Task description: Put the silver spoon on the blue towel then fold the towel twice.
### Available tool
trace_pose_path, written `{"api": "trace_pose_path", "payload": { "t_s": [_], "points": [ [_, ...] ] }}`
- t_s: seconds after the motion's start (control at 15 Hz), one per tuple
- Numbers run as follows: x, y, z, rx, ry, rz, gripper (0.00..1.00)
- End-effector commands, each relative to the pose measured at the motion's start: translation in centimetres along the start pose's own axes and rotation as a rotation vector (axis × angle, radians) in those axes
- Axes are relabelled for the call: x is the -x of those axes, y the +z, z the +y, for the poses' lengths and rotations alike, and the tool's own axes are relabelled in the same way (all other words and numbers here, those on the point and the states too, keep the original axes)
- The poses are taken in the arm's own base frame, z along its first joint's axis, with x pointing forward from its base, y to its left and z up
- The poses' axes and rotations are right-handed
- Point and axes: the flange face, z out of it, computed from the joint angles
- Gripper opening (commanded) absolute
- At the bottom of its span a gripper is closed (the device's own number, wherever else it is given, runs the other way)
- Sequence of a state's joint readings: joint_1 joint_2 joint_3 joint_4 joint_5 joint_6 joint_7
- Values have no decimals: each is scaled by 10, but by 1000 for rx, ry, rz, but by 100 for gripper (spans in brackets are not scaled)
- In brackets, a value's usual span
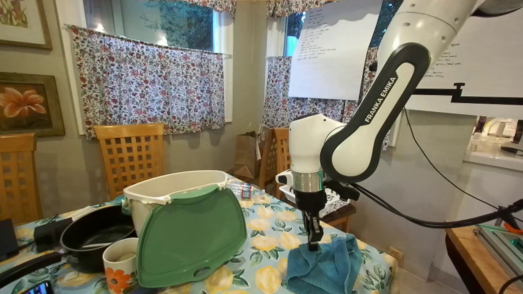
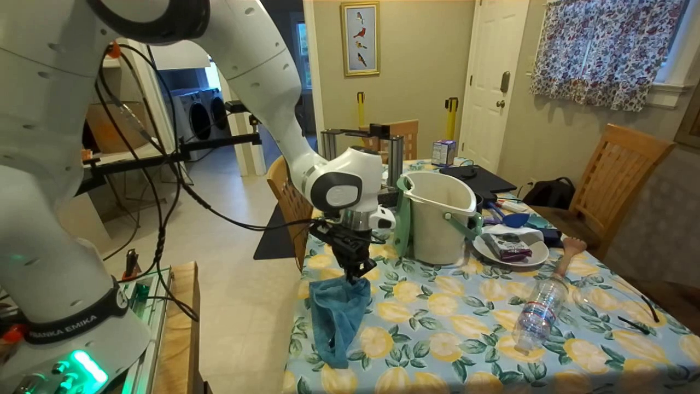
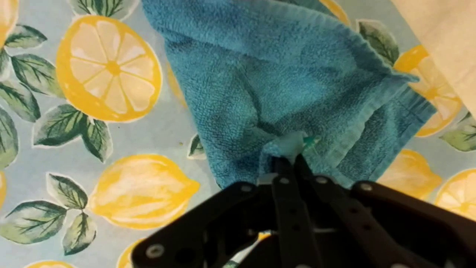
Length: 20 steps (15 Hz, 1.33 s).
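We've got the teal-blue terry towel (image 3: 297,93), rumpled and partly doubled over, layers overlapping at one corner, a little tuft bunched up, lying near the edge of the worktop (image 2: 465,361)!

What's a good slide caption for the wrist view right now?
Gripper closed on a small tuft of the blue towel, which lies rumpled over a lemon-print tablecloth.

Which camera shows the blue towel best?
The wrist view: the blue towel looks largest there, its texture, creases and hem plain, though the shut jaws cover part and the picture's top edge crops it. Both exterior views show it smaller, crumpled on the tablecloth; in an exterior view the bottom edge clips the blue towel.
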State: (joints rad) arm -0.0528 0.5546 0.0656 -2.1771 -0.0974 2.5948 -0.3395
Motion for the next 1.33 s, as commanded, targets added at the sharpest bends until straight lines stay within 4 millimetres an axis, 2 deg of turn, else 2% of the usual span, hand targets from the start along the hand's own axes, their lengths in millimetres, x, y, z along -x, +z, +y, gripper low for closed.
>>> {"api": "trace_pose_path", "payload": {
  "t_s": [0.0,0.4,0.6,0.93,1.07,1.13,1.2,1.27],
  "points": [
    [-13,7,7,35,56,-1,36],
    [-9,-12,1,66,68,50,77],
    [-15,-20,6,80,75,108,98],
    [-31,-23,8,64,47,209,100],
    [-35,-20,3,43,25,201,76],
    [-36,-18,-1,31,13,193,71],
    [-36,-17,-3,26,5,184,76],
    [-36,-16,-5,22,-5,174,90]
  ]
}}
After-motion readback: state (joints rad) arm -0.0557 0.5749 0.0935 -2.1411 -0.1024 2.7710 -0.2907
